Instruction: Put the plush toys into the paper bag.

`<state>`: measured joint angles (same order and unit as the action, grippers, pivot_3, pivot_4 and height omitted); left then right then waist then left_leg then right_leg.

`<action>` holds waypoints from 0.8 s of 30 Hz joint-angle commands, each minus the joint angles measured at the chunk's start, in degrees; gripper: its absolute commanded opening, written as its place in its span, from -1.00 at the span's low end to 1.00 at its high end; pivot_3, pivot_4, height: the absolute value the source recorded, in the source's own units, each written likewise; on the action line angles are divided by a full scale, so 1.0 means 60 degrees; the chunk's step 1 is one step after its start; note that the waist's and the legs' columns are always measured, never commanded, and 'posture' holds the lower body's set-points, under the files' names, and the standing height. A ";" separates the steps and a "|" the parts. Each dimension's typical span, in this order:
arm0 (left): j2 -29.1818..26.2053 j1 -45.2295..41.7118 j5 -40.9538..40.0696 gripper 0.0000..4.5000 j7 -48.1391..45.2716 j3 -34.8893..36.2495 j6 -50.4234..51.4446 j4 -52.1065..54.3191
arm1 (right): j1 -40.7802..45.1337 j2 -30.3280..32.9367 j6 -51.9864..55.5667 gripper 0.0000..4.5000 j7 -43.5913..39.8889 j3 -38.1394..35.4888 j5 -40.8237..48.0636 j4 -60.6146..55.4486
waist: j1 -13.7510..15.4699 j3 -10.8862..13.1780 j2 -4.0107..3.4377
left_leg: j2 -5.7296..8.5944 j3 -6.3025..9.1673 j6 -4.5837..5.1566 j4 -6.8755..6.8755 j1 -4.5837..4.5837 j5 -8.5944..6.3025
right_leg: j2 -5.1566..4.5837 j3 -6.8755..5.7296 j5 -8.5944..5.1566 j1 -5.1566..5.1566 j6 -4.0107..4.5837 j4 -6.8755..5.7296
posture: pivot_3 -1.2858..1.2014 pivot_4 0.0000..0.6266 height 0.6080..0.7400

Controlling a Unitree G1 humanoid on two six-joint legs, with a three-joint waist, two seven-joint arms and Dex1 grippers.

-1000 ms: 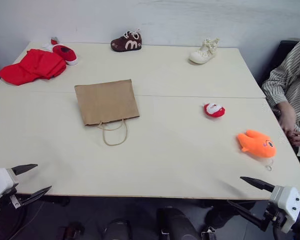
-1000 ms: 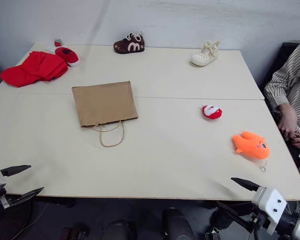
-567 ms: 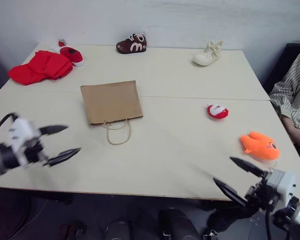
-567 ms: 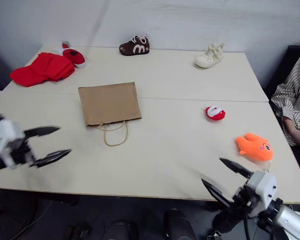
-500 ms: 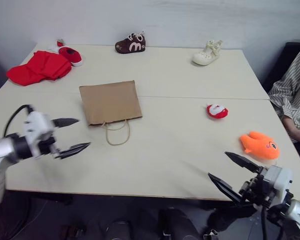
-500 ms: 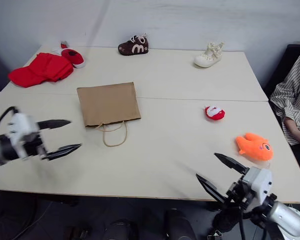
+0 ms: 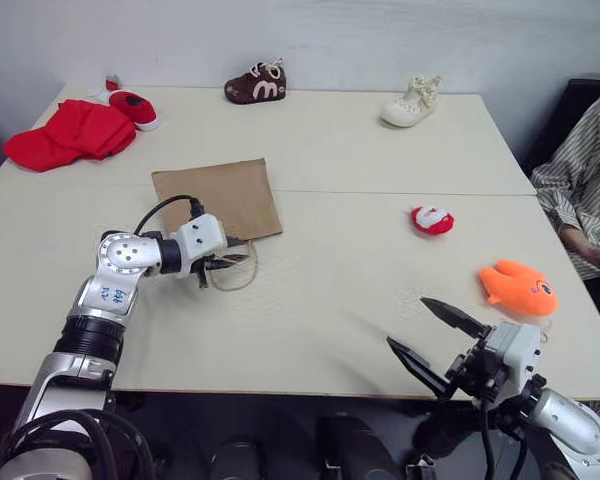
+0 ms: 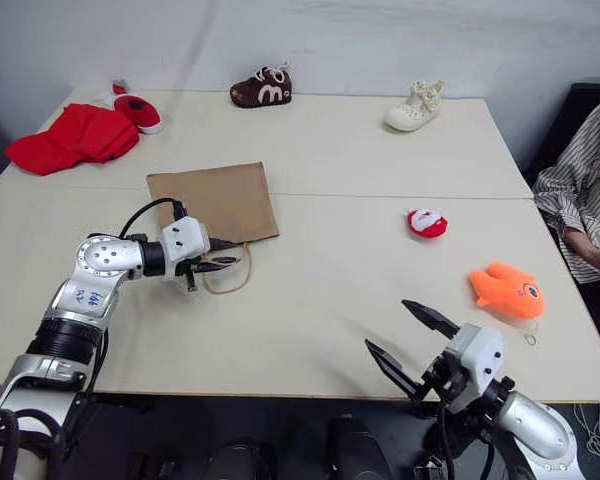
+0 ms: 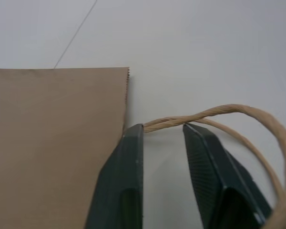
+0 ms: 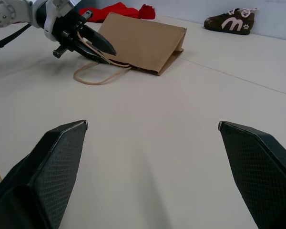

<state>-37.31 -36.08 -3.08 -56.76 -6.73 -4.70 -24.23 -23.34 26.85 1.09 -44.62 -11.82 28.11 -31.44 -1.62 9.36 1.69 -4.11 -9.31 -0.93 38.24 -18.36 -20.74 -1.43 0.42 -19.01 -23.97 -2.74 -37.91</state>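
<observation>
The brown paper bag point(image 7: 215, 195) lies flat on the table's left half, its loop handle point(image 7: 238, 272) trailing toward me. My left gripper point(image 7: 230, 258) is at the bag's mouth edge. In the left wrist view its fingers point(image 9: 128, 157) stand close together, with the twisted handle point(image 9: 200, 114) crossing between their tips. The orange fish plush point(image 7: 518, 288) lies near the right edge and the round red-and-white plush point(image 7: 431, 220) sits farther in. My right gripper point(image 7: 407, 322) hovers wide open and empty over the front edge, short of the fish.
At the back left lie a red folded cloth point(image 7: 60, 135) and a small red shoe point(image 7: 130, 105). A brown shoe point(image 7: 255, 85) and a cream shoe point(image 7: 410, 102) stand along the far edge. A person in a striped sleeve point(image 7: 580, 190) sits at the right side.
My left arm swung from the front left corner in to the bag's handle, and its fingers closed from wide open. The right gripper shifted a little left and stayed open.
</observation>
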 commanded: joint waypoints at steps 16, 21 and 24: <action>0.1451 -0.1475 -0.5576 -1.00 0.0563 0.1651 0.7927 0.5122 | 0.4217 -0.0026 0.2423 -0.53 0.0637 0.2935 -0.0423 0.0115 | -0.0035 0.0005 -0.0003 | 0.0000 0.0031 -0.0015 0.0021 -0.0005 0.0010 | 0.0002 0.0001 -0.0002 0.0000 0.0003 -0.0024 | 0.03 -0.52 1.00; 0.1441 -0.1486 -0.5894 -1.00 0.0604 0.1590 0.8320 0.5352 | 0.6116 -0.1238 0.3091 -0.98 0.1219 0.4169 -0.1073 0.1328 | -0.0018 0.0006 -0.0004 | -0.0001 0.0037 -0.0016 0.0028 -0.0015 0.0012 | 0.0000 -0.0004 -0.0002 -0.0004 0.0003 -0.0019 | 0.03 -0.52 1.00; 0.1514 -0.1442 -0.6211 -1.00 0.0530 0.1643 0.8489 0.5551 | 0.6856 -0.1697 0.3168 -0.98 0.1404 0.4584 -0.1587 0.2189 | -0.0011 0.0005 -0.0005 | -0.0001 0.0041 -0.0016 0.0031 -0.0052 0.0012 | -0.0003 -0.0009 -0.0002 -0.0036 0.0003 -0.0019 | 0.03 -0.52 1.00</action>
<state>-28.27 -44.33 -38.31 -53.10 2.21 46.04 6.48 16.54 17.21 20.17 -36.84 15.13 20.04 -19.55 -1.68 9.39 1.66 -4.12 -9.04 -1.02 38.62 -18.92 -20.67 -1.46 0.35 -19.01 -24.40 -2.72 -38.10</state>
